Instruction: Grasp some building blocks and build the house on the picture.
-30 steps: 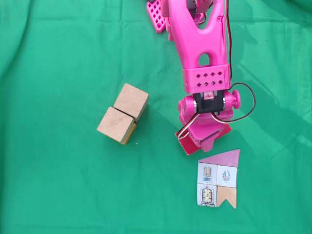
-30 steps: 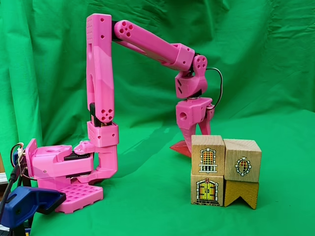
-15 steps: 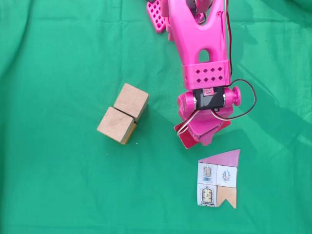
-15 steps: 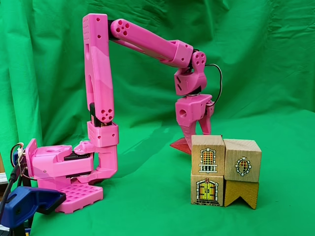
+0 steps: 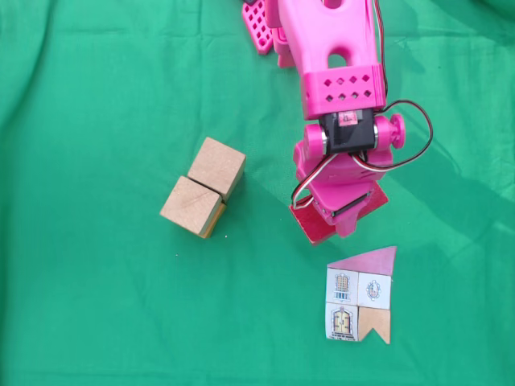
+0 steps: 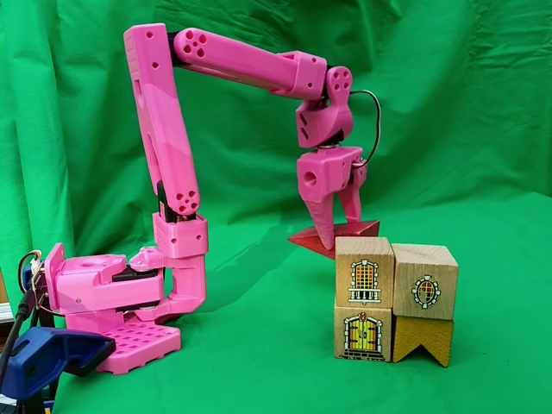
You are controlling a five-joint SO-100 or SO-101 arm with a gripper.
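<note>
Rising since a second ago, the hand (image 6: 335,244) is gripping the red roof block (image 6: 333,234); next comes carrying it onto the tan cubes (image 5: 203,186).

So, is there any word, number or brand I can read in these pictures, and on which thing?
None readable.
Stacked wooden blocks: painted windows and a door, no letters.
Flat paper house picture: tiny drawings, too small to read.
Pink robot arm: no visible lettering.
</note>
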